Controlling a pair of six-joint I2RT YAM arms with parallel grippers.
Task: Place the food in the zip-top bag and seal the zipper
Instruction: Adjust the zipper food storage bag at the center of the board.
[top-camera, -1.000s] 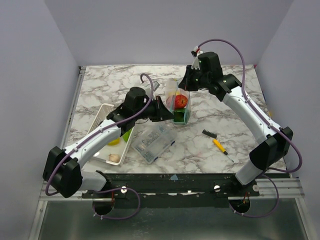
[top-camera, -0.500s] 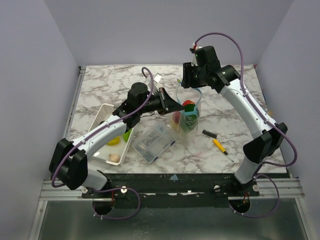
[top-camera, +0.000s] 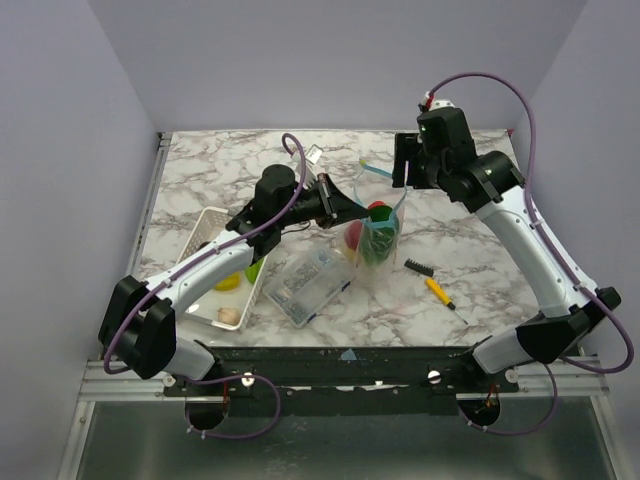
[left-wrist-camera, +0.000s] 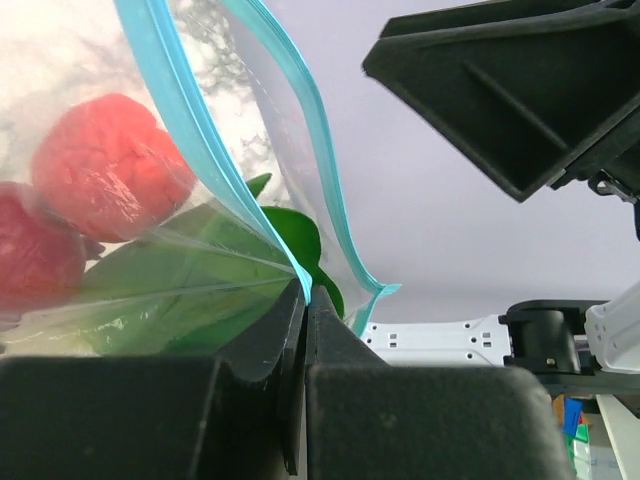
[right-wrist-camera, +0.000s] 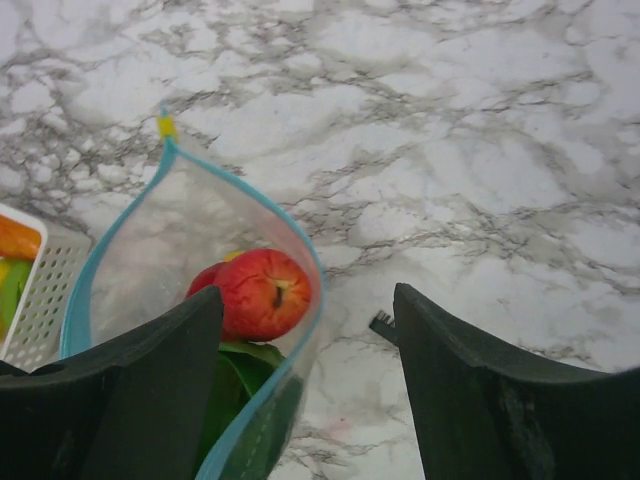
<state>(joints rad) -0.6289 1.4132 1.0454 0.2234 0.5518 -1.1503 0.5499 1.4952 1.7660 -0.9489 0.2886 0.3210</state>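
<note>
The clear floppy zip-top bag (top-camera: 385, 240) sits in the middle of the marble tabletop (top-camera: 220, 170) with its mouth up and wide open. Inside it are a shiny red apple (right-wrist-camera: 262, 290), another red piece beside it, and dark green leafy pieces (left-wrist-camera: 200, 270) lower down. The light blue zipper strip (left-wrist-camera: 175, 110) runs round the mouth in a loop. Its two sides are apart, so the bag is not sealed. A small yellow tab (right-wrist-camera: 166, 127) sits at the far end of the strip. The left claw (left-wrist-camera: 306, 300) is clenched tight on one corner of the bag, pinching the blue strip. The right claw (right-wrist-camera: 308, 310) hangs just above the bag, its fingers spread wide with nothing between them. To the left of the bag is a white plastic tray (top-camera: 205, 232) with holes in its sides. It holds a yellow fruit (top-camera: 229, 283), a green piece (top-camera: 255, 268) and a pale tan piece (top-camera: 229, 316). The left arm reaches over the tray and hides part of it. Just in front of the bag lies a clear hard box (top-camera: 308, 285) with tiny things inside that I cannot make out. To the right of the bag lie a small black brush and a separate tool with a yellow handle (top-camera: 432, 283).
</note>
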